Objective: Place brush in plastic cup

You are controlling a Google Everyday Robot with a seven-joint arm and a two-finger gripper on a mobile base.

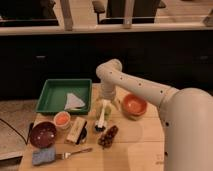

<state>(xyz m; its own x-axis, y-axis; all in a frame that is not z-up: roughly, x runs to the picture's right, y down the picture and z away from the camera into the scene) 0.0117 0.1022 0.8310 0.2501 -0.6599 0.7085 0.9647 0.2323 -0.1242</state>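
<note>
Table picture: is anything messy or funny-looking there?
Nothing looks spilled or broken. The brush lies flat on the table, not in the plastic cup. The open gripper hangs just over the brush.

High oblique view over table [135,150]

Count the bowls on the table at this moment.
2. An orange bowl sits right of the gripper, which hangs over the brush at mid-table. A dark maroon bowl sits at the front left, beside the cream cup. The arm may hide something behind it.
</note>
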